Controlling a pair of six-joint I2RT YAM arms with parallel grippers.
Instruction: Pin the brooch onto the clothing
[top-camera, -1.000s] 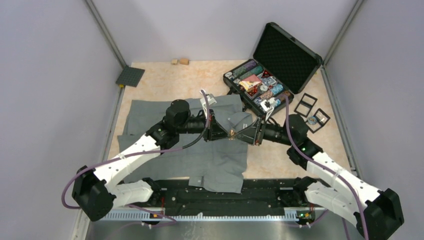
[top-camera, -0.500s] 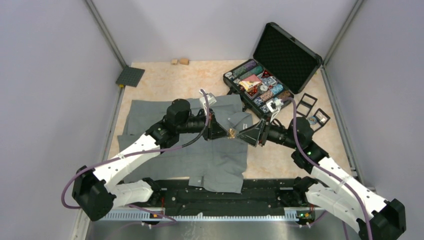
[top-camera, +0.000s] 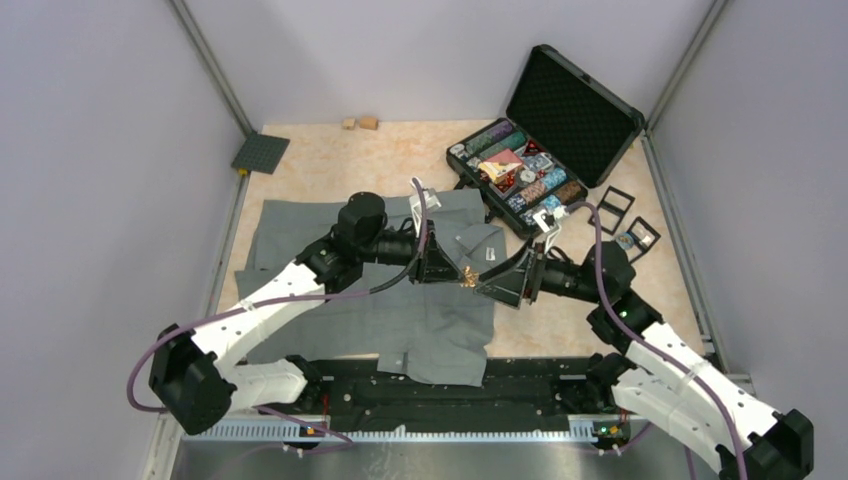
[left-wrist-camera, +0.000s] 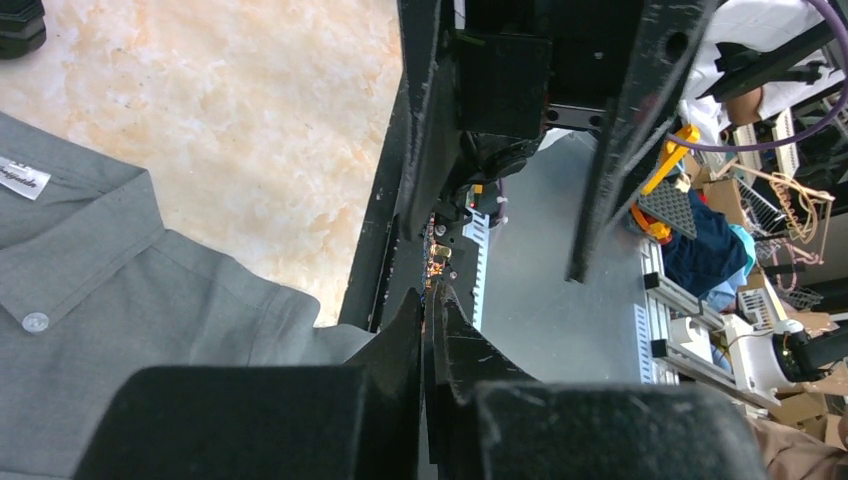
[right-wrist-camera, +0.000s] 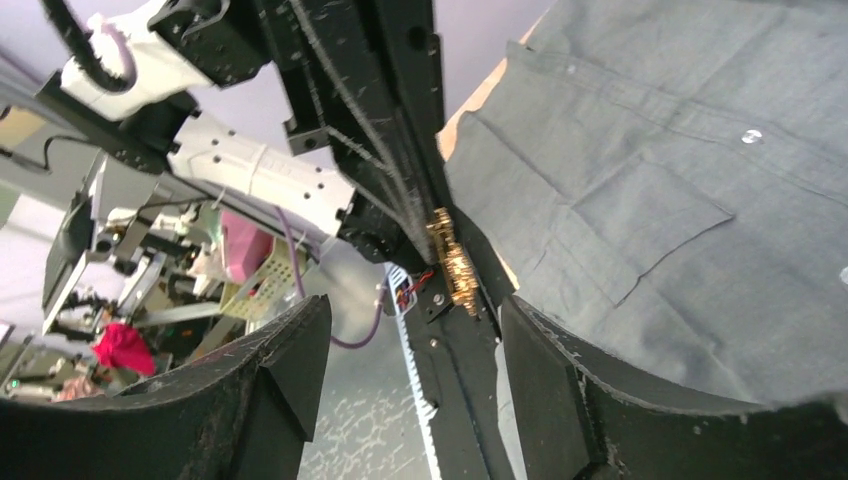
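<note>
Above the shirt (top-camera: 300, 240), my left gripper (top-camera: 457, 273) is clamped on the gold brooch (right-wrist-camera: 452, 262), seemingly clear of the cloth. The right gripper (right-wrist-camera: 412, 310) stands with jaws apart just beside it. Nothing is pinned yet, and I can't tell whether the clasp is open. The shirt lies flat beneath; its right edge and the open case (top-camera: 520, 175) sit near the right arm.

arms (top-camera: 262, 300): white shells — black joints | cables (top-camera: 132, 372): purple, looped | status light (top-camera: 622, 313): green
</note>
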